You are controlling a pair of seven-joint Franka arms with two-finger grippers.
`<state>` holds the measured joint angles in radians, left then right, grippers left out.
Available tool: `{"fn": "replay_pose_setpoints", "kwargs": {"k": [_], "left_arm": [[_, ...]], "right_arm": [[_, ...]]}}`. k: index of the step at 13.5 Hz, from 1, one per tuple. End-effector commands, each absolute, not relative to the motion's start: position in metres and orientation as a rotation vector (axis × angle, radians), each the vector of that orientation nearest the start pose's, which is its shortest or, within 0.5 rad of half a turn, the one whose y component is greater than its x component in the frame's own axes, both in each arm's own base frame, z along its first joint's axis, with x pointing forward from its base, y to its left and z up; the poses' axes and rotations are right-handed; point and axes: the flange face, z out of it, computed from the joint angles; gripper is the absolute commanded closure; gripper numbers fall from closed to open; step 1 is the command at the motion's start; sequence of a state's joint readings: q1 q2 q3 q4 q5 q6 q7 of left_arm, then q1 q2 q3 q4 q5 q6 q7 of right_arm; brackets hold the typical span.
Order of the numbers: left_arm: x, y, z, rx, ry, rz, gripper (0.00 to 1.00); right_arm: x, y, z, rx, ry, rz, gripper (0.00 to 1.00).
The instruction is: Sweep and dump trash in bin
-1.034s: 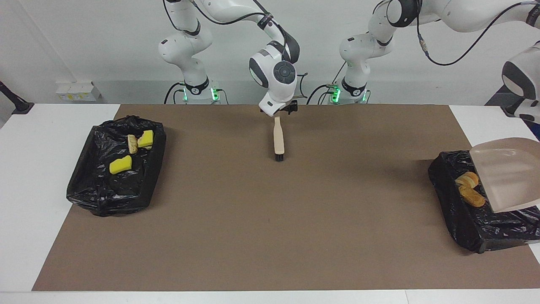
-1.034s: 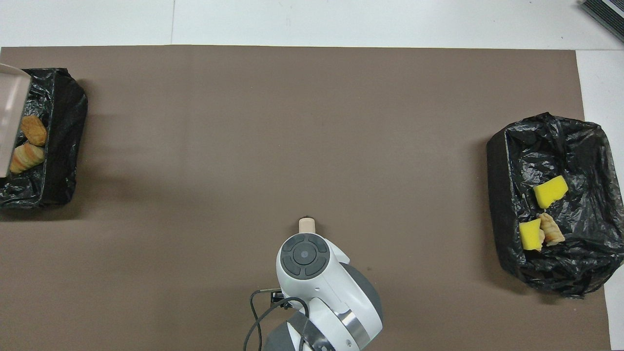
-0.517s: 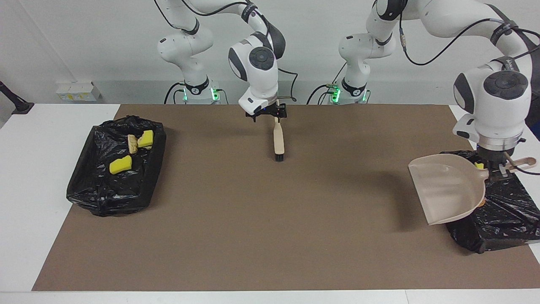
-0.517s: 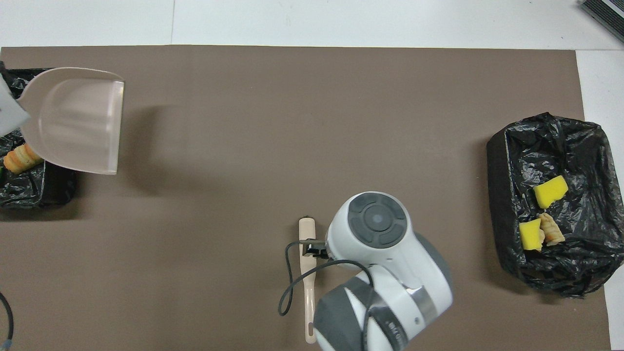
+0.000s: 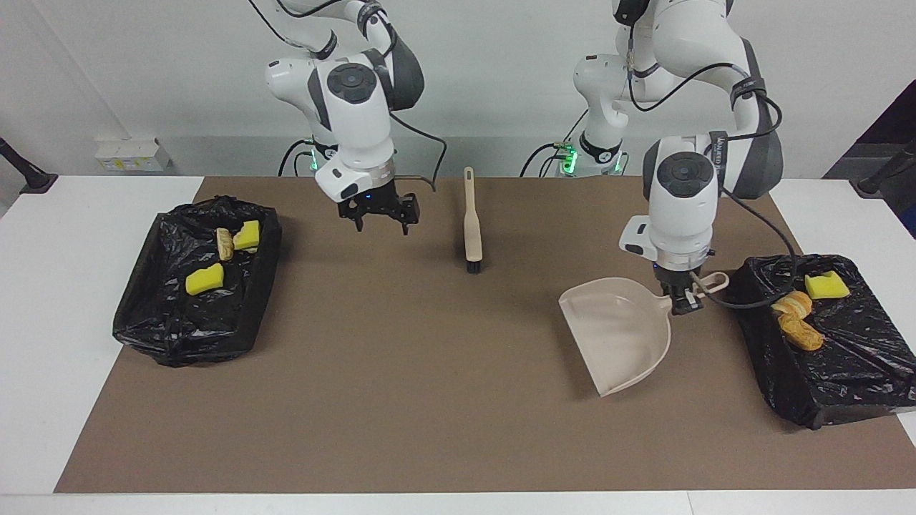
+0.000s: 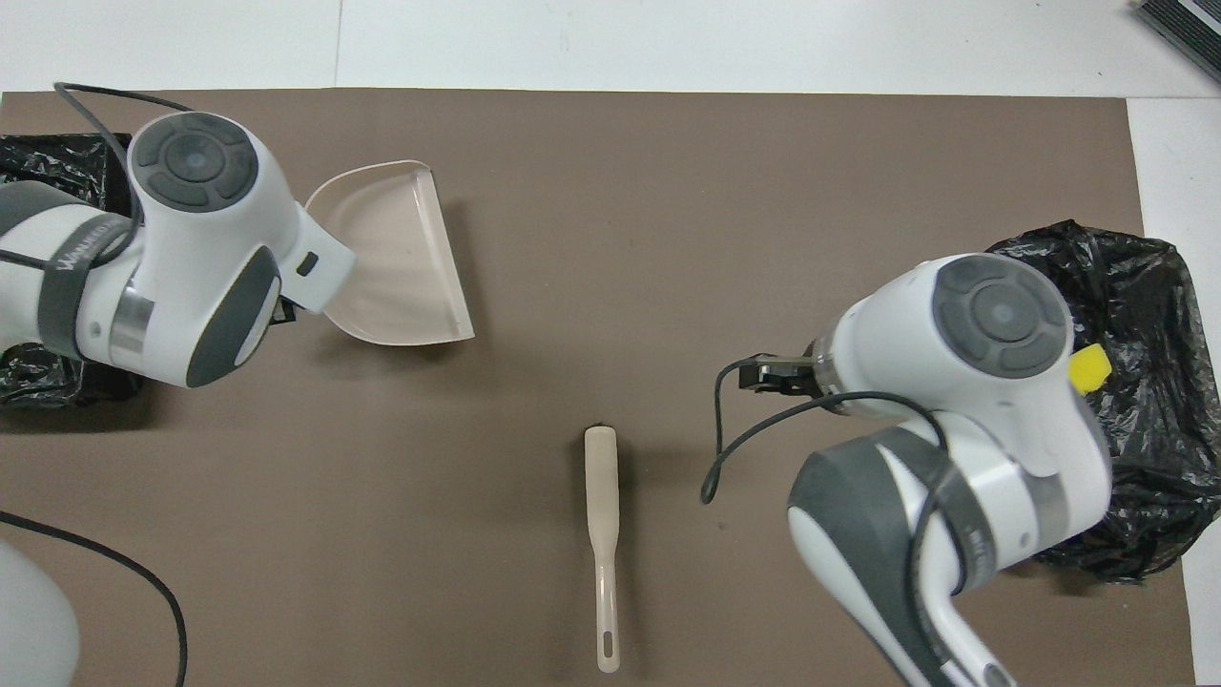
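Left end effector [image 5: 683, 302]: pinched on the dustpan [image 5: 619, 329] handle, over the counter [image 5: 429, 400]. Trash [image 5: 794, 318] lay in the bin [image 5: 844, 372] just beside, toward the left arm's end; the dustpan mouth faced away from it.

Right end effector [image 5: 379, 214]: spread, empty, near the brush [image 5: 472, 236], whose long axis ran toward the robots.

Brown mat [image 5: 429, 372] (white table [image 5: 64, 400] beneath)

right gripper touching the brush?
Apart. The facing view shows the right gripper hanging open over bare mat, toward the right arm's end from the brush, which lies flat with brown mat between them.
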<state>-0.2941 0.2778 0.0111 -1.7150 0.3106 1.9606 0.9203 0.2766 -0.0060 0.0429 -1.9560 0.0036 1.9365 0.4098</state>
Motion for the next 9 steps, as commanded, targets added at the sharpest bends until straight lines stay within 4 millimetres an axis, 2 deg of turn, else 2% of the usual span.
{"fn": "replay_pose_setpoints", "kwargs": {"k": [1, 2, 4, 7, 9], "left_arm": [[0.577, -0.209, 0.421, -2.495, 1.478, 0.127, 1.0], [0.565, -0.237, 0.417, -2.54, 1.401, 0.11, 1.0], [0.55, -0.276, 0.407, -2.75, 1.149, 0.066, 1.0], [0.538, -0.321, 0.398, -2.971, 0.833, -0.03, 1.0], [0.533, -0.341, 0.4, -3.086, 0.598, -0.061, 1.0]], "right_arm": [[0.549, 0.121, 0.494, -3.161, 0.036, -0.047, 0.0], [0.554, 0.106, 0.504, -3.168, 0.047, -0.077, 0.0], [0.562, 0.085, 0.527, -3.194, 0.071, -0.122, 0.0], [0.567, 0.053, 0.583, -3.203, -0.025, -0.149, 0.0], [0.562, 0.03, 0.615, -3.211, -0.045, -0.135, 0.0]]}}
